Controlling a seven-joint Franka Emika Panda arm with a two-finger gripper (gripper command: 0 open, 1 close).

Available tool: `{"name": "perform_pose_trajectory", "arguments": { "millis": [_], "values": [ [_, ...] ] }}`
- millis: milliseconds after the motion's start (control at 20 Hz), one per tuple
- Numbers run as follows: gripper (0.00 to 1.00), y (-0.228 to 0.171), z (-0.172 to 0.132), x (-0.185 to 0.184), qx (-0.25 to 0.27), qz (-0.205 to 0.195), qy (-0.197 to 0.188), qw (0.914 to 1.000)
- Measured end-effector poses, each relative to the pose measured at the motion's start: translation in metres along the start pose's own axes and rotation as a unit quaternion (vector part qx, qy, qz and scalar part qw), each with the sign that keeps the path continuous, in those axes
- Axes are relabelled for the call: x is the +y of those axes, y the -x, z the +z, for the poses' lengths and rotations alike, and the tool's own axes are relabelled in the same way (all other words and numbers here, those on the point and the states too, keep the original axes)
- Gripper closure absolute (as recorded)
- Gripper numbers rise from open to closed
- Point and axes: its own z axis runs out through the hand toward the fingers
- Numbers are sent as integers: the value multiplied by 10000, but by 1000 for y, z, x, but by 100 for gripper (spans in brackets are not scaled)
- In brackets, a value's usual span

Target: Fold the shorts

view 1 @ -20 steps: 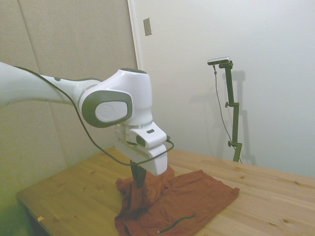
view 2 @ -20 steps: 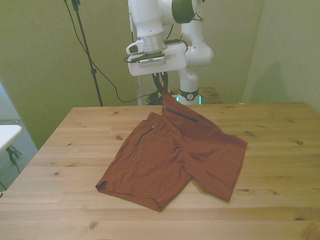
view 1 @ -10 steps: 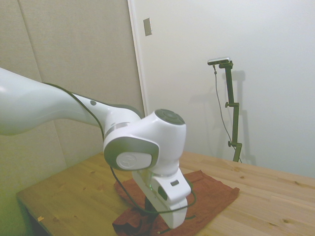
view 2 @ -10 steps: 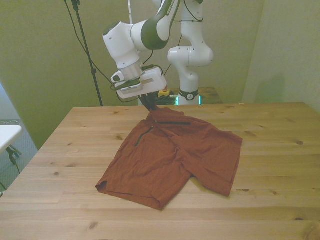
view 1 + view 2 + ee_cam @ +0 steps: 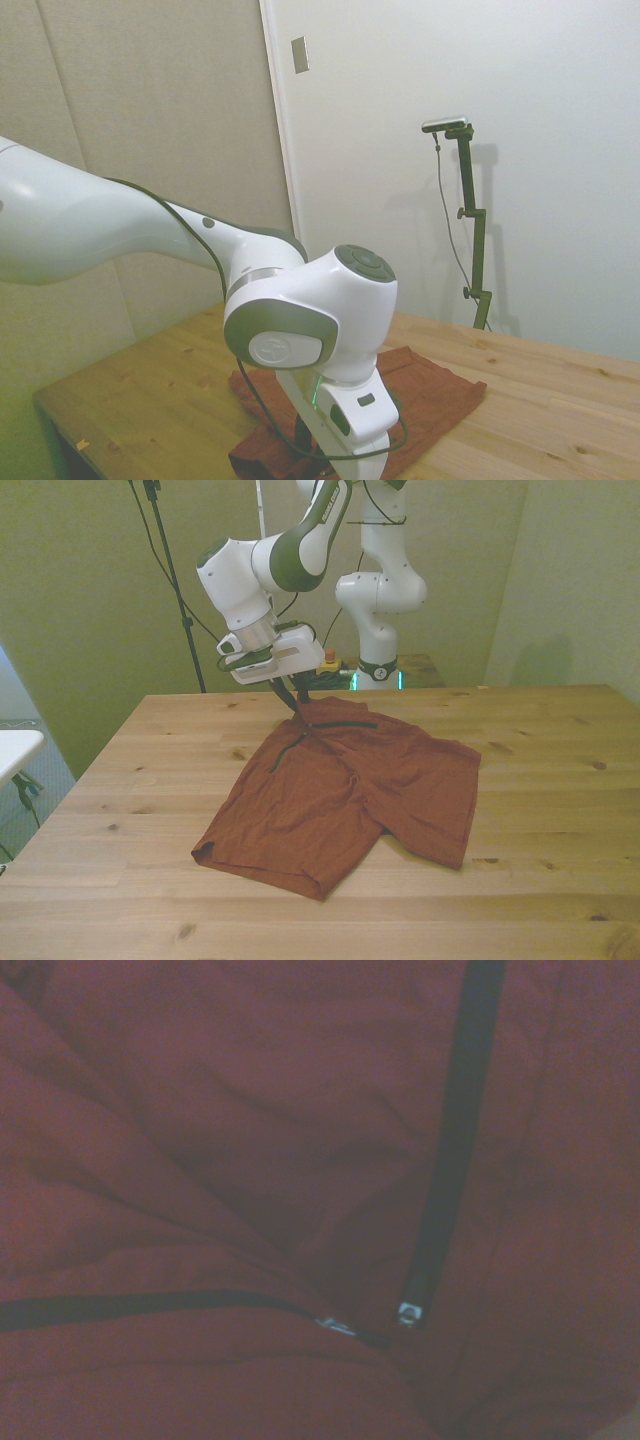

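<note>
Fingers of the gripper [image 5: 296, 698] come down dark and close together onto the far edge of the shorts [image 5: 345, 785], near the waistband; they look pinched on a bit of that cloth, though the fingertips themselves are partly hidden, so I judge this rather than see it plainly. In the front view the rust-red shorts lie spread on the wooden table [image 5: 540, 860], waistband at the far side toward the robot, both legs reaching toward the near edge, and one leg overlapping the other at the middle. In the side view the white arm [image 5: 310, 330] covers most of the garment. The wrist view shows only red cloth up close and two dark zipper slits [image 5: 455, 1150] meeting near a small pull.

To do this step well, I would say the pinched edge should be carried low and evenly across to the opposite edge, so the cloth lays over flat instead of bunching.

No containers are in view.
</note>
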Motion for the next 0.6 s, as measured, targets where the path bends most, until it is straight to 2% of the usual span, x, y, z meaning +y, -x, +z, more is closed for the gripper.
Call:
{"name": "perform_pose_trajectory", "arguments": {
  "millis": [200,350,450,600],
  "values": [
    [0,-9,7,4,-18,39,124,9999],
    [0,-7,-1,6,394,56,569,9976],
    [0,10,-10,6,762,6,1056,9915],
    [0,64,-31,-4,1386,-143,1762,9744]
  ]
}}
